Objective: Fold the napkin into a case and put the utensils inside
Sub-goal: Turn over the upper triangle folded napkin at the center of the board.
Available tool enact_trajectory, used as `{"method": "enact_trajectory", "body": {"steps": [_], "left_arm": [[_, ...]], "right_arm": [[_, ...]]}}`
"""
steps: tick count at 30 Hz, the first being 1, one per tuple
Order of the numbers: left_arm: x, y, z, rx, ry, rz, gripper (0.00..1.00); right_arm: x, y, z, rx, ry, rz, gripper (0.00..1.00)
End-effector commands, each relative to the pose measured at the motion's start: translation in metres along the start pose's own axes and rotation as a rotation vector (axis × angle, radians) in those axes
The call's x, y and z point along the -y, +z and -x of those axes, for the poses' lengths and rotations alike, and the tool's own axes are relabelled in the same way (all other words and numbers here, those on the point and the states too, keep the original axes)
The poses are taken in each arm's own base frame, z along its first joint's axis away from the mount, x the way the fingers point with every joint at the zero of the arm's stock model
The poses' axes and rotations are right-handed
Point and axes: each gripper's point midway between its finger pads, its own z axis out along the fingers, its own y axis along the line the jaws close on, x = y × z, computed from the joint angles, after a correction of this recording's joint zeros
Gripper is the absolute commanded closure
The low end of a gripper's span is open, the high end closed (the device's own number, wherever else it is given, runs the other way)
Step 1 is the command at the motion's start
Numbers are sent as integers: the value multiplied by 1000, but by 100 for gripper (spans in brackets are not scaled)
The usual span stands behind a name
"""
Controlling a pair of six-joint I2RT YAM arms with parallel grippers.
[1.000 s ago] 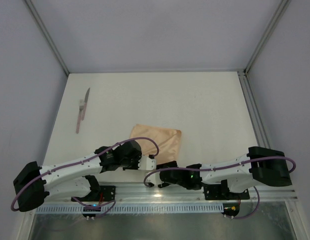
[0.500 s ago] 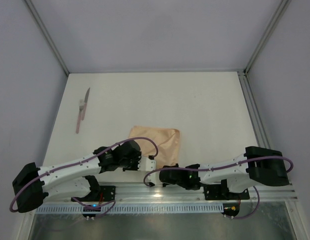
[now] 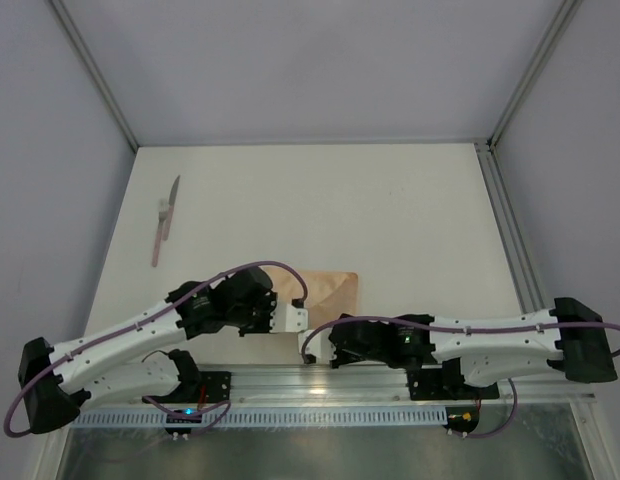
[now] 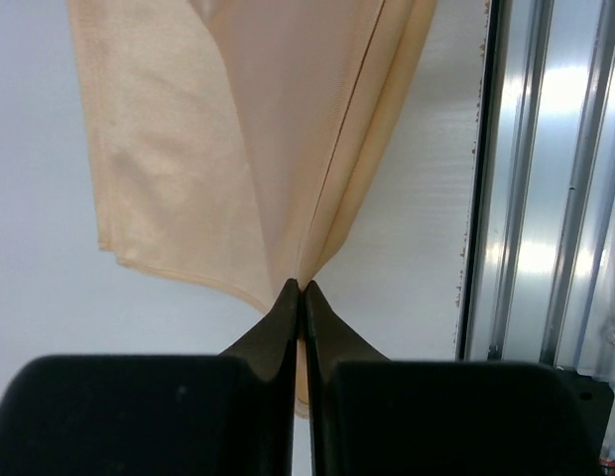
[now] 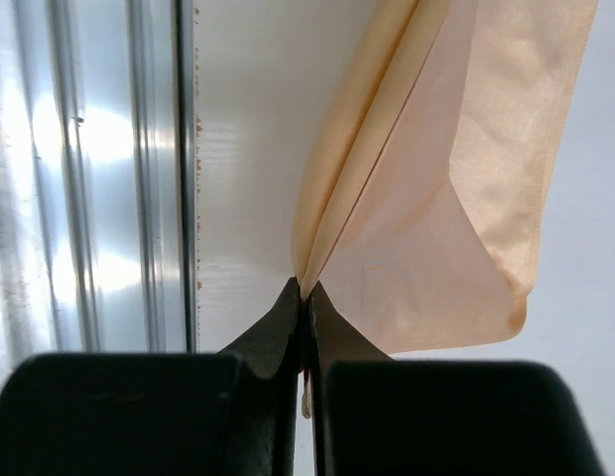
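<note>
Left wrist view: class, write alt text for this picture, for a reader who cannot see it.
The left gripper is pinched shut on the near edge of a peach-orange napkin, whose folded layers fan away from it over a white table. A shiny metal rail runs along the right side of the picture.

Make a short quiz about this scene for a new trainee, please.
1. True or false: the left gripper and the right gripper are each shut on the napkin.
2. Where do the utensils lie? A) on the napkin. B) at the far left of the table, apart from the napkin. C) in the right gripper.
3. Fill in: the grippers hold the napkin by its ____ edge (near or far, seen from the arm bases).
Key: 1 true; 2 B; 3 near.
</note>
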Motion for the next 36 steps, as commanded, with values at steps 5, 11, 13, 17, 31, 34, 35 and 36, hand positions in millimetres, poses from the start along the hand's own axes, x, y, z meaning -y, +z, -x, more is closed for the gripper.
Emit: {"method": "enact_trajectory", "body": {"steps": [5, 11, 13, 17, 31, 34, 35, 36], "left_arm": [[26, -45, -12, -73, 31, -135, 100], [31, -72, -4, -79, 60, -191, 100], [34, -82, -3, -86, 61, -213, 100], [44, -95, -1, -88, 57, -276, 100], [66, -137, 8, -44, 54, -383, 100], [75, -143, 7, -45, 41, -426, 100], [77, -144, 7, -46, 35, -440, 100], [81, -146, 6, -52, 28, -459, 100]], "right_arm": [[3, -45, 43, 126, 137, 148, 97], [-4, -72, 68, 180, 198, 287, 97], [-7, -78, 72, 177, 218, 319, 97], [-11, -94, 90, 216, 251, 378, 97], [-29, -139, 142, 291, 399, 616, 97], [-38, -147, 150, 329, 440, 685, 97], [-43, -152, 152, 344, 445, 726, 97], [-46, -154, 155, 348, 470, 750, 97]]}}
